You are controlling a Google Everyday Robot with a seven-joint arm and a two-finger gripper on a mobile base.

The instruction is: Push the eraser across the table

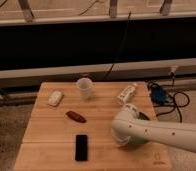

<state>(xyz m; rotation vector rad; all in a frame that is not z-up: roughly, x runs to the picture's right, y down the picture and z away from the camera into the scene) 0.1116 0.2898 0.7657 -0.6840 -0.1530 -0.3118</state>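
Claw (122, 136), closed and seemingly empty, hangs low over the worktop (46, 132). The eraser (81, 147) lies apart on its camera-left, near the front edge, long axis running front to back.

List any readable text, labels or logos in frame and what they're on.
Nothing legible anywhere.
Table corner logo: too blurred to read.
White container: any print too blurred.
Gripper, at arm's end right of eraser: no text visible.
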